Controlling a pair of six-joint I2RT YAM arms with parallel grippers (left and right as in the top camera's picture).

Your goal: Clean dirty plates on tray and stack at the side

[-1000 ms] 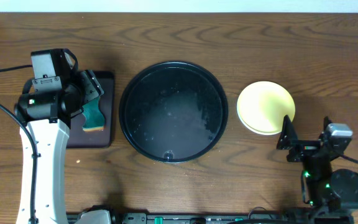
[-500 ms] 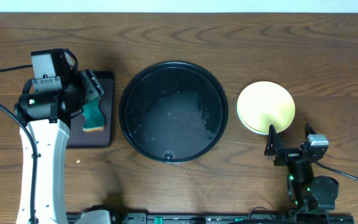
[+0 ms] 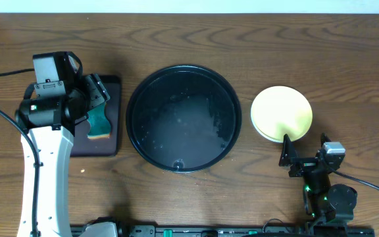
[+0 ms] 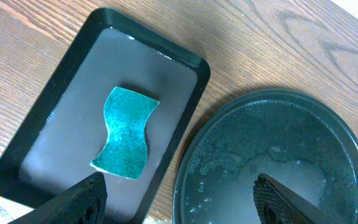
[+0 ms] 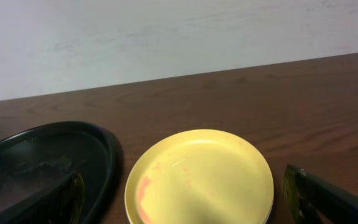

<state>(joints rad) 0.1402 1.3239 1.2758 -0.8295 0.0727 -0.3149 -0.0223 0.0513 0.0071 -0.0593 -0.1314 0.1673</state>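
The round black tray (image 3: 183,118) lies mid-table, wet and holding no plates; it also shows in the left wrist view (image 4: 303,143) and the right wrist view (image 5: 36,155). A pale yellow plate (image 3: 281,113) sits on the table to the tray's right. In the right wrist view the plate (image 5: 201,174) bears a faint red smear at its left, and a thin pale rim shows under it. The blue-green plates are otherwise hidden. My right gripper (image 3: 304,157) (image 5: 191,205) is open and empty, just in front of the plate. My left gripper (image 3: 97,95) (image 4: 179,205) is open and empty, above the gap between the two trays.
A small dark rectangular tray (image 3: 114,82) (image 4: 73,118) stands left of the round tray, with a teal sponge (image 3: 99,122) (image 4: 126,134) lying in it. A cable runs along the table's left edge.
My right gripper has come down toward the table, still just in front of the yellow plate. The left arm has not moved.
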